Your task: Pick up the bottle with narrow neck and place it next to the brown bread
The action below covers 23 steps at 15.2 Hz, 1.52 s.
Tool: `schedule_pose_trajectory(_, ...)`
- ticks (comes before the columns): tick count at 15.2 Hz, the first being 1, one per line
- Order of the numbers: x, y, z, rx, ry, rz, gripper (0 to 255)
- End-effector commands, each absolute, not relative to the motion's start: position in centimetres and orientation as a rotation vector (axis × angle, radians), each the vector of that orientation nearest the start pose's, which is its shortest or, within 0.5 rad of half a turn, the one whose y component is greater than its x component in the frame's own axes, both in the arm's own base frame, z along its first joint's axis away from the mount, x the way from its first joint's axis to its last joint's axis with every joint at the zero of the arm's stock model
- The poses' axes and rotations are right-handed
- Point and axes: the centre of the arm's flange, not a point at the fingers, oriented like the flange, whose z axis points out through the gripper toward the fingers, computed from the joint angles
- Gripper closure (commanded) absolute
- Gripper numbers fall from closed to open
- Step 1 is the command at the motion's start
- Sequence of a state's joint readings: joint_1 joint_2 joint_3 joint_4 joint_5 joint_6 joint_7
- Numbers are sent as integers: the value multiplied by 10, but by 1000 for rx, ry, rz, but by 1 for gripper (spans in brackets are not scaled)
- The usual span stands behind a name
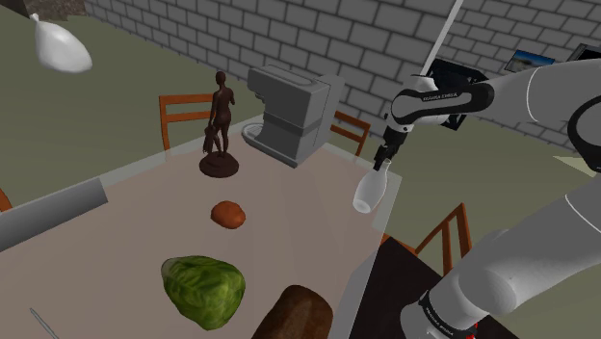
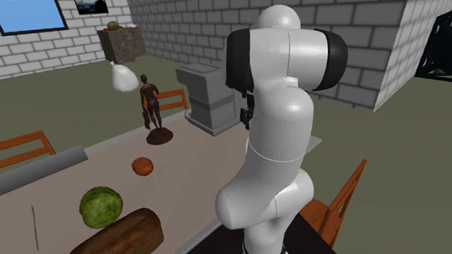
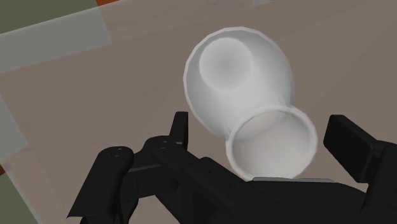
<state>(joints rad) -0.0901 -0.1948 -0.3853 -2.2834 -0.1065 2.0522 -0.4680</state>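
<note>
**Household dining room with brick walls**

Finding: a long dining table (image 1: 308, 197) stands with slat-backed wooden chairs (image 1: 183, 111) along its sides. On it are a grey coffee machine (image 1: 289, 116), a dark figurine (image 1: 221, 125) of a standing person on a round base, a head of green lettuce (image 1: 202, 287), a small orange-red fruit (image 1: 228, 214) and a dark brown loaf of bread (image 1: 294, 316). The grey brick wall (image 1: 337, 39) carries a framed picture (image 2: 91, 2) and a blue framed panel (image 2: 27, 13). The floor (image 1: 116, 87) is plain olive. Furniture, food and ornament are all domestic in kind.
</note>
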Motion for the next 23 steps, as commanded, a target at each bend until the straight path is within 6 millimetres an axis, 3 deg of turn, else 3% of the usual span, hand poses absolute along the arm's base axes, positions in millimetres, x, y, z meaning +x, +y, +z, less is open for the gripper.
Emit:
schedule_pose_trajectory(1,422,-228,423,-3136,-83,82,0)
schedule_pose_trajectory(3,422,-228,423,-3136,-83,82,0)
schedule_pose_trajectory(4,422,-228,423,-3136,-83,82,255)
schedule_pose_trajectory(13,422,-228,423,-3136,-83,82,255)
schedule_pose_trajectory(23,422,-228,476,-3136,-83,82,255)
